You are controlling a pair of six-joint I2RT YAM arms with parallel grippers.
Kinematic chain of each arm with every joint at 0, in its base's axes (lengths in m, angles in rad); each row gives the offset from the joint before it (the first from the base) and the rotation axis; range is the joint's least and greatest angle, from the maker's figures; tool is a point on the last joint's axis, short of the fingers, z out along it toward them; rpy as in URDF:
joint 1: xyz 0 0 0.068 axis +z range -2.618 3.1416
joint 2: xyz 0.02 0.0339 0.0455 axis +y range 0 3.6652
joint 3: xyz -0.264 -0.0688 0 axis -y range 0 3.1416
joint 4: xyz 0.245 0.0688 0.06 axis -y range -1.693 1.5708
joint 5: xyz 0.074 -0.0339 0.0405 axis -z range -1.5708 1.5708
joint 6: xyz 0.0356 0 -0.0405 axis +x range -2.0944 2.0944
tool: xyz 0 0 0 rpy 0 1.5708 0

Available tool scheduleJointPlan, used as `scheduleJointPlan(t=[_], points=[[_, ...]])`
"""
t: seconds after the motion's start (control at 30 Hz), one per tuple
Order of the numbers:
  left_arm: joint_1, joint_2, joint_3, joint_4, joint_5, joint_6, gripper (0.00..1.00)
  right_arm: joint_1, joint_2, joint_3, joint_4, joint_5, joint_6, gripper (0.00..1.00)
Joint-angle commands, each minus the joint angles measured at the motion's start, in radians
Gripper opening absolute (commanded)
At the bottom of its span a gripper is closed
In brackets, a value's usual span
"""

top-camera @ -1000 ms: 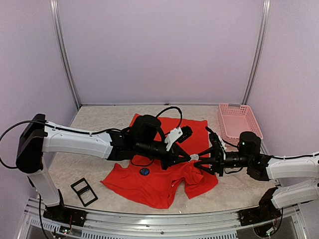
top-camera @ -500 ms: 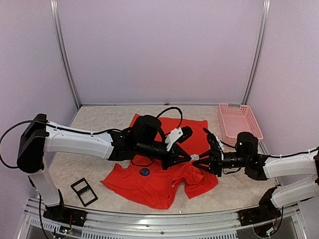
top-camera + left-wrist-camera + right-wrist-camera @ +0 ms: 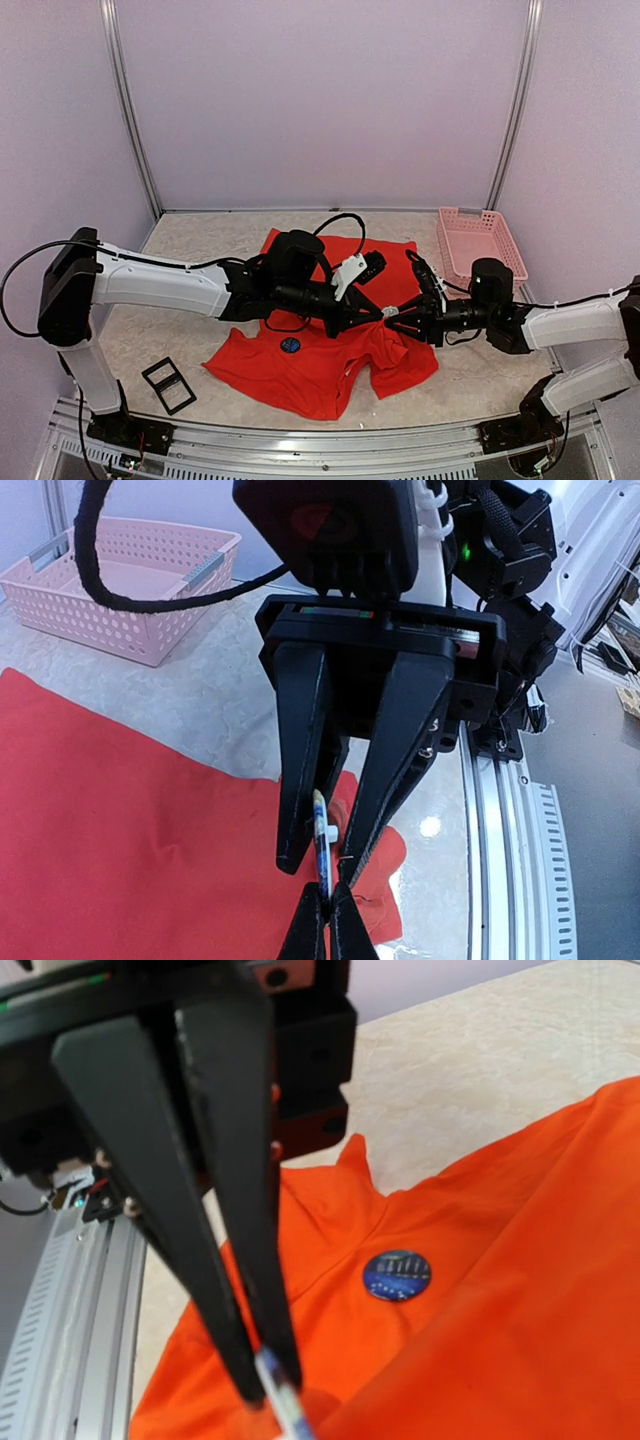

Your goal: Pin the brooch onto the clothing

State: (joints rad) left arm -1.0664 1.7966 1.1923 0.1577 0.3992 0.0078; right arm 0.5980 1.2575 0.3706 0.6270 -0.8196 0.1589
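Nearest the arms, a small black frame (image 3: 168,385) is lying on the table (image 3: 200,240), just left of the shirt's near hem. I'm not seeing any writing on it.

The red T-shirt (image 3: 300,380) is sprawling across the middle of the table, rumpled and bunching up on its right side. It's looking soft and limp, so I'm guessing it's going to slide and pucker under a pin unless a fold gets pinched up or pulled taut. A round blue badge (image 3: 290,344) is sitting on the shirt left of centre. The right wrist view is showing whitish marks on it, but too blurry to read. I'm not spotting any neck label.

Just above the bunched right part, the two arms are meeting tip to tip. The left gripper (image 3: 327,928) is pinching a thin blue-and-white piece edge-on, which I'm taking for the brooch (image 3: 319,832). The right gripper (image 3: 320,858) is straddling it with a narrow gap, not clamping it as far as I can tell.

The brooch is looking tiny, light and stiff, probably slick at the rim. So I'm thinking it wants holding by the edge, keeping the pin side free.

Far right, a pink basket (image 3: 478,245) is standing well apart from all this, unlabelled.
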Motion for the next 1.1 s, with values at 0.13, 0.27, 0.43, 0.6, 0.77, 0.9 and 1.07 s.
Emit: scheduleJointPlan(t=[0.13, 0.27, 0.43, 0.6, 0.77, 0.9, 1.07], points=[[-0.012, 0.031, 0.044, -0.004, 0.043, 0.018, 0.0, -0.053, 0.05, 0.06, 0.048, -0.006, 0.091, 0.16], [-0.014, 0.041, 0.048, -0.005, 0.049, 0.015, 0.0, -0.07, 0.057, 0.065, 0.065, 0.014, 0.127, 0.17], [-0.016, 0.043, 0.052, -0.01, 0.049, 0.02, 0.0, -0.089, 0.071, 0.076, 0.063, 0.021, 0.169, 0.12], [-0.016, 0.043, 0.046, -0.022, 0.043, 0.024, 0.0, -0.106, 0.078, 0.074, 0.07, 0.039, 0.211, 0.1], [-0.021, 0.041, 0.047, -0.026, 0.042, 0.029, 0.0, -0.116, 0.092, 0.09, 0.032, 0.051, 0.229, 0.03], [-0.021, 0.04, 0.038, -0.024, 0.04, 0.024, 0.0, -0.118, 0.086, 0.084, 0.034, 0.049, 0.229, 0.04], [-0.015, 0.027, 0.016, -0.021, -0.003, 0.022, 0.0, -0.119, 0.056, 0.062, 0.033, 0.057, 0.227, 0.06]])
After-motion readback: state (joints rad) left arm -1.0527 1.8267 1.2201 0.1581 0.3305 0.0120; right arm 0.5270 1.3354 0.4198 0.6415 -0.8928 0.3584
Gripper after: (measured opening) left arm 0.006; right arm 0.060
